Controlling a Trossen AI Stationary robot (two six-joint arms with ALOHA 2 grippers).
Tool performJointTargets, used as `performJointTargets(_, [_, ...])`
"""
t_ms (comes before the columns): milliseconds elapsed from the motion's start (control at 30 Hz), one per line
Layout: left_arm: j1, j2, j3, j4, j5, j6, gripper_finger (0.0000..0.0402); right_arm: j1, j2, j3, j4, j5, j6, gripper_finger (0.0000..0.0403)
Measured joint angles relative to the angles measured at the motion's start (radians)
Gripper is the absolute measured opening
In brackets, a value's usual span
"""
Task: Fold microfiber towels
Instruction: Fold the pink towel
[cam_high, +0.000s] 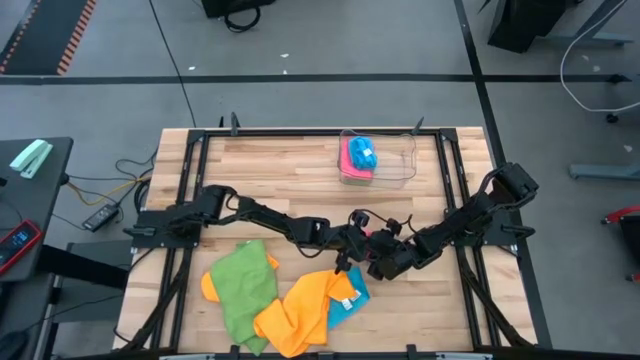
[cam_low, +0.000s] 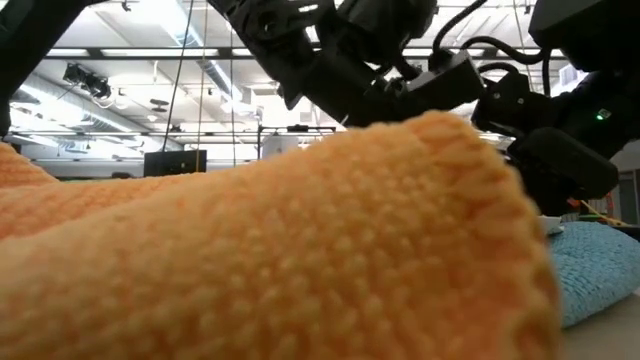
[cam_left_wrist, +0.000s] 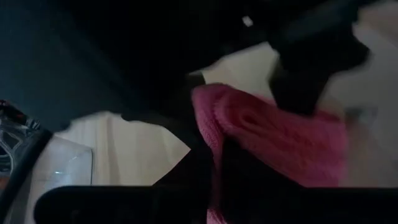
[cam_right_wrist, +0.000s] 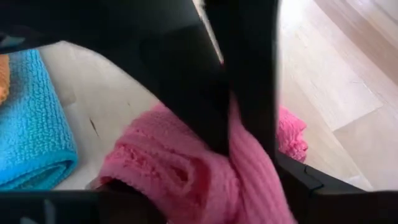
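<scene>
Wrist views alone show the left gripper's fingers clamped on, and the right's part open around, the pink towel (cam_right_wrist: 186, 168), hidden in the high view.

— What are those two arms (cam_high: 262, 217) looking like from where you're standing?

— Both are showing matte black, built from chunky jointed segments. Thin black cables are looping out near the wrists.

— Any markings?

— A small green light is glowing on a dark housing in the low view. The fingers (cam_right_wrist: 249, 74) are appearing as flat black bars.
</scene>
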Motion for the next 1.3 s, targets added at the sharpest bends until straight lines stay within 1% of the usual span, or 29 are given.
performJointTargets(100, [-0.001, 0.021, -0.001, 0.037, -0.038, -0.01, 0.0063, 0.0, 0.0, 0.0, -0.008, 0.0, 0.012, 0.0209])
performJointTargets(167, [-0.002, 0.03, 0.0, 0.06, -0.064, -0.011, 0.0083, 0.001, 0.0, 0.0, -0.017, 0.0, 0.032, 0.0209])
performJointTargets(433, [0.002, 0.032, 0.0, 0.062, -0.073, -0.067, 0.0192, 0.0, -0.001, 0.001, -0.023, -0.013, 0.049, 0.0209])
performJointTargets(567, [0.012, 0.031, 0.0, 0.06, -0.065, -0.106, 0.0223, 0.0, -0.01, 0.019, -0.061, -0.029, 0.04, 0.0209])
performJointTargets(733, [0.014, 0.03, 0.001, 0.063, -0.065, -0.117, 0.023, -0.001, -0.059, 0.038, -0.142, -0.079, 0.058, 0.0209])
performJointTargets(867, [0.011, 0.032, 0.0, 0.055, -0.071, -0.114, 0.0221, 0.001, -0.103, 0.044, -0.179, -0.099, 0.101, 0.0209])
performJointTargets(1100, [0.011, 0.032, 0.0, 0.055, -0.071, -0.115, 0.0207, 0.0, -0.17, 0.044, -0.23, -0.121, 0.118, 0.0209])
performJointTargets(1300, [0.011, 0.033, 0.0, 0.055, -0.068, -0.116, 0.0211, 0.01, -0.233, 0.045, -0.298, -0.202, 0.108, 0.0209])
